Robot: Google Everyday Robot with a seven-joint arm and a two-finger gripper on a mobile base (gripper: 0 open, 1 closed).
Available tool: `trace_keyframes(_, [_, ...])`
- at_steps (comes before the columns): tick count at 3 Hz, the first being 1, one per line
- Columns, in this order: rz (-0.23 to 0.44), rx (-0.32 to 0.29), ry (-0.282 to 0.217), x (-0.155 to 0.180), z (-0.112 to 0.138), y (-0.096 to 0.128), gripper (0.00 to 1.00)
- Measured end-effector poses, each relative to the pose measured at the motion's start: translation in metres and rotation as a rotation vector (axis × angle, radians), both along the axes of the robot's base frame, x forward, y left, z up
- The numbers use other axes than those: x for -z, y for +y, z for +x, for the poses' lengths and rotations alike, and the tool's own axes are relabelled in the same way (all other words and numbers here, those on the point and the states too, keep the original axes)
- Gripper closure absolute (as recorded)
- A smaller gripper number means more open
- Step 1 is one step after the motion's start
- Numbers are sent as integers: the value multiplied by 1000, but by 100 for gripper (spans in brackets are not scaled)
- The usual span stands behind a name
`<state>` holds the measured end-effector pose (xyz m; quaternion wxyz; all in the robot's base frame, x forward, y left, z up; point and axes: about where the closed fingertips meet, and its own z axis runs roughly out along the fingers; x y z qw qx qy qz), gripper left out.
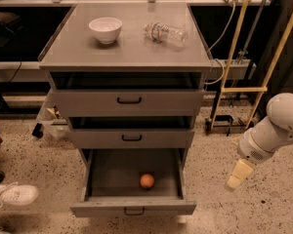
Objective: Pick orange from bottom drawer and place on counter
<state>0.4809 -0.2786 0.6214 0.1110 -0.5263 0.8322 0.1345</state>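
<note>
The orange (pixel 147 181) lies inside the bottom drawer (pixel 132 208), which is pulled out, near its middle right. The counter (pixel 127 48) is the grey top of the cabinet. My gripper (pixel 237 175) hangs at the right of the cabinet, over the floor, level with the bottom drawer and well apart from the orange. Only a pale finger pointing down shows.
A white bowl (pixel 105 29) and a clear plastic bottle (pixel 166 33) lying on its side are on the counter. The two upper drawers (pixel 129 101) are slightly open. A person's white shoe (pixel 12 195) is at the left on the floor. Yellow poles (pixel 234 48) stand behind at the right.
</note>
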Motion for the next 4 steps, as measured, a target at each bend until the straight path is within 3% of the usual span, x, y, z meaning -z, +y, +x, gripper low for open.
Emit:
trace_keyframes(1, [34, 10, -36, 10, 5, 10, 0])
trace_keyframes(2, [75, -19, -45, 69, 26, 71, 0])
trace_keyframes(3, [134, 53, -48, 136, 74, 144, 0])
trace_keyframes(4, [206, 242, -72, 188, 144, 193, 0])
